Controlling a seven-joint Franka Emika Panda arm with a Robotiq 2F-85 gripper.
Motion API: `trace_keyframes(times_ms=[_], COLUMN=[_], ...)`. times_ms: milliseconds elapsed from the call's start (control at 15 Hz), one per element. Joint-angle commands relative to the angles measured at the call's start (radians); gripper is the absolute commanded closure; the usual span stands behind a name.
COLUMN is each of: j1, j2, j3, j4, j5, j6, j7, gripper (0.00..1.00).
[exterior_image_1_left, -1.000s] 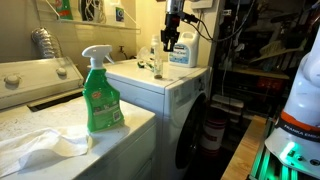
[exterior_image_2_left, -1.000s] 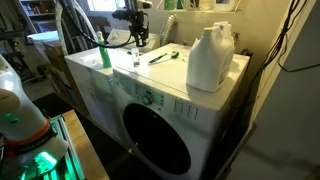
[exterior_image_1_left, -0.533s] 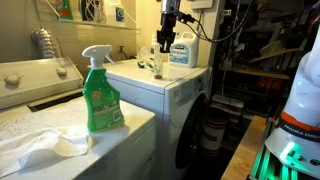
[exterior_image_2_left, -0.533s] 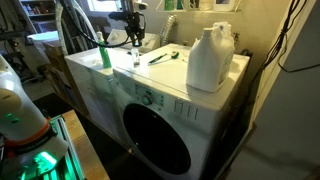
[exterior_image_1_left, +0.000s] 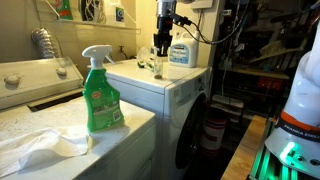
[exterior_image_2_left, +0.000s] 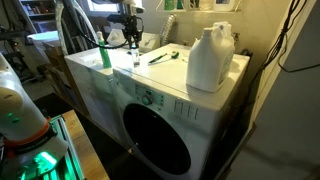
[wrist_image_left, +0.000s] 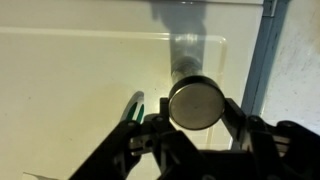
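White enamel forms the table (exterior_image_2_left: 180, 85), the top of a front-loading washer. The gripper (exterior_image_2_left: 132, 42) hangs above a small clear bottle (exterior_image_2_left: 136, 59) with a silver cap (wrist_image_left: 195, 103); in the wrist view the jaws are closed on the cap, holding it above the open bottle. A green brush (exterior_image_2_left: 160, 57) lies just right of it, a large white jug (exterior_image_2_left: 210, 58) farther right.
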Motion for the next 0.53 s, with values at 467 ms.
trace_keyframes(times_ms=[467], j1=[0.013], j2=[0.033], j3=[0.003], j4=[0.002], j5=[-0.025], j6=[0.045], j7=[0.007], gripper=[0.7])
